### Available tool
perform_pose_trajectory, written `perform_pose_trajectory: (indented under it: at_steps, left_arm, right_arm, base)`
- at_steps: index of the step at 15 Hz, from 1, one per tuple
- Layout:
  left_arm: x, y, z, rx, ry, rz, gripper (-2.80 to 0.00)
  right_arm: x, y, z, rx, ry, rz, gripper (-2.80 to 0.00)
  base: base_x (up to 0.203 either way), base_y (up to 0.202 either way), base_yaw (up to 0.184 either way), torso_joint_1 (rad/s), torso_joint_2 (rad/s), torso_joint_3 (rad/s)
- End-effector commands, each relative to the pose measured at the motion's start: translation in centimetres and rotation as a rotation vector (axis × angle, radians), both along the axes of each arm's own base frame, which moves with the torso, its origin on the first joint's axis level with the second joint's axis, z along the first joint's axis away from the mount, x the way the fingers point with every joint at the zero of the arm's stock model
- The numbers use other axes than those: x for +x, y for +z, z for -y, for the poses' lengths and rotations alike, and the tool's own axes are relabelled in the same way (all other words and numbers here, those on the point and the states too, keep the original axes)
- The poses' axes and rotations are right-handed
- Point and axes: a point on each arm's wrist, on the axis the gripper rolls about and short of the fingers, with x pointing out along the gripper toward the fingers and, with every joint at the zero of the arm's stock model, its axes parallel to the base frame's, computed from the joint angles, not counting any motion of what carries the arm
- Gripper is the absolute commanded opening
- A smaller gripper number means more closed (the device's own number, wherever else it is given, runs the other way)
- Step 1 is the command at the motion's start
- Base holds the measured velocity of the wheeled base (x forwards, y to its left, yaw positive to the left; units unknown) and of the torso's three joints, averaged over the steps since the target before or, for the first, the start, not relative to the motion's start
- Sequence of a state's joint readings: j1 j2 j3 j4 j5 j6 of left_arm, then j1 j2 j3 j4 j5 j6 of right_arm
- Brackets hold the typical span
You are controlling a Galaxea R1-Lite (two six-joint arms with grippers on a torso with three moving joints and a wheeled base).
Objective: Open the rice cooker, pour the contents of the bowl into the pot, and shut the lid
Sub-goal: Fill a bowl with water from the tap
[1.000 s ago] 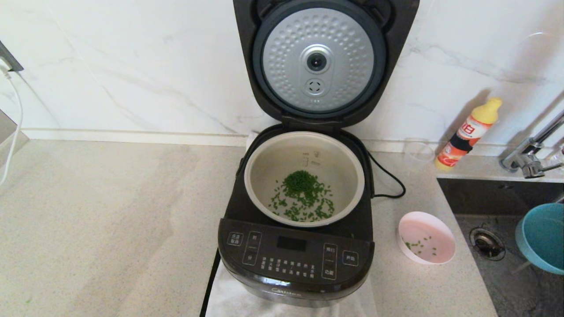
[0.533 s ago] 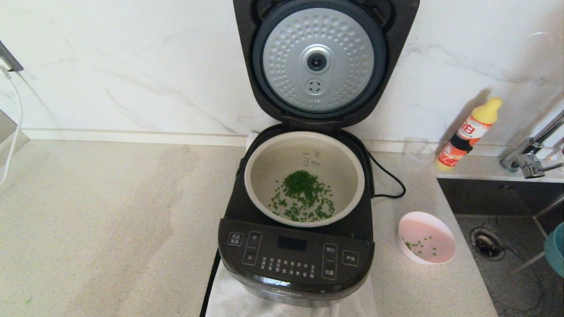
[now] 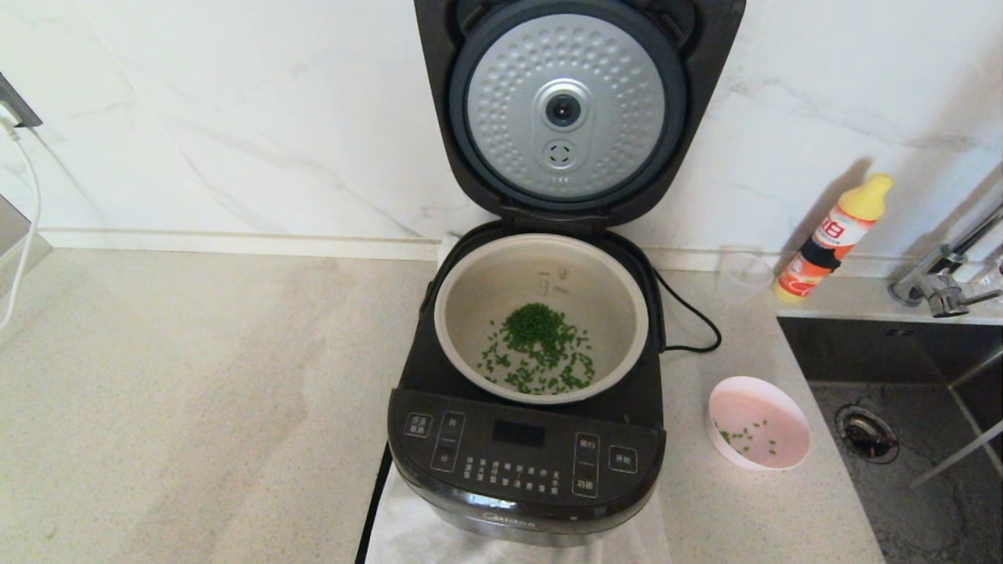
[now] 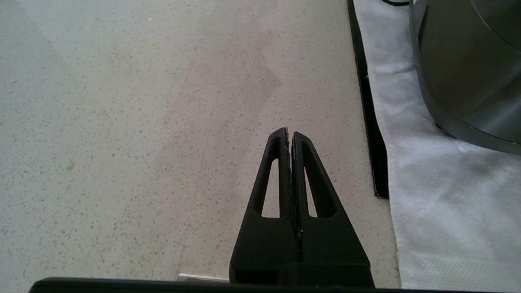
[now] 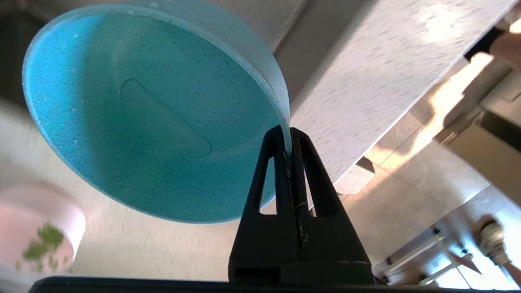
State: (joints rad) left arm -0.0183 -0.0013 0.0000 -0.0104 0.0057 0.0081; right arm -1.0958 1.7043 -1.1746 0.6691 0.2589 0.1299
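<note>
The right gripper [image 5: 288,136] is carrying the teal bowl [image 5: 134,110], pinched by its rim, out of the head view. Greens are sitting in the pot [image 3: 470,270]; closing the lid [image 3: 564,106] is what remains.

The head view looks steeply down from the near side onto the open rice cooker [image 3: 541,329] and counter [image 3: 196,407]. The left wrist view skims that counter close, sharing the cooker's left wall. The right wrist view shares the pink bowl [image 5: 36,232].

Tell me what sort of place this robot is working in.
Most likely a home kitchen: an open glossy black rice cooker on a speckled stone counter, beside a dark sink with a chrome tap.
</note>
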Motion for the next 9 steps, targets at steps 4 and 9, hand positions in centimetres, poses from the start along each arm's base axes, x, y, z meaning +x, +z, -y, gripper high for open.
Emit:
perform_pose_trajectory:
  at_steps: [4,9]
  left_arm:
    - [0.1,-0.3,0.0,0.000,0.000,-0.009,-2.80]
    - [0.1,-0.3,0.0,0.000,0.000,-0.009,-2.80]
  right_arm:
    - [-0.2,-1.7,4.2,0.061,-0.066,0.010,-2.80]
    - [0.8,-2.9,6.2,0.119,-0.064,0.063,-2.80]
  base:
    - [0.000,0.000,0.000,0.000,0.00,0.000]
    - [0.000,0.000,0.000,0.000,0.00,0.000]
